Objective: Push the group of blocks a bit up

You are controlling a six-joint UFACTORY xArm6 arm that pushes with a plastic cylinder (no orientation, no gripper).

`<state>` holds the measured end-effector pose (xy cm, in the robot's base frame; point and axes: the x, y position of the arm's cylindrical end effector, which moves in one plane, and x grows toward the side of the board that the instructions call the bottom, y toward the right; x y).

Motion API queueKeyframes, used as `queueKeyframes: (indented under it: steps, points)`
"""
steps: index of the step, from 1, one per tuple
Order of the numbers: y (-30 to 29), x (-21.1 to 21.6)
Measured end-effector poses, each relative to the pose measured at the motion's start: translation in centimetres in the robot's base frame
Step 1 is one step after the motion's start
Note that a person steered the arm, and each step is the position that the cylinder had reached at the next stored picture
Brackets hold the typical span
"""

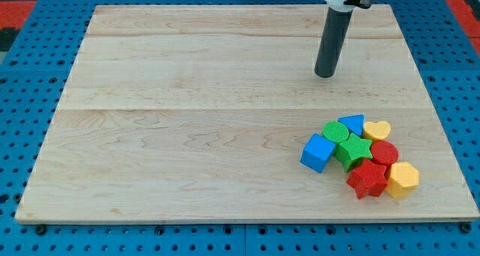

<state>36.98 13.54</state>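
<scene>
- Nearest the view's bottom right, on the pale wooden desk, lies the cluster: red star block, yellow hexagon block, blue cube block, green star block, red cylinder block, green cylinder block, blue triangular block, yellow heart block.
- Eight blocks, two per colour.
- Farther up, my tip, a bare rod tool grasping nothing, stands well apart.
- Best to circle below the cluster, then push upward centrally.

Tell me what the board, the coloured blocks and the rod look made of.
The board looks like pale wood: grain lines and plank seams show, finish matte. The blocks, such as the blue cube and red star, look like solid-coloured plastic, possibly painted wood; smooth texture. The rod, ending at my tip above the group, looks dark matte, material unclear.
</scene>
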Motion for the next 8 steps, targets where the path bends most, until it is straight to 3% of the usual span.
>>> queueKeyframes:
  steps: [1,2,3,4,5,7,8]
  points:
    - [0.3,-0.2]
    - [8.1,1.0]
    - [12.3,3.0]
    - [17.3,7.3]
    - [18.4,13.7]
    - [15.1,23.3]
    - [12.5,24.8]
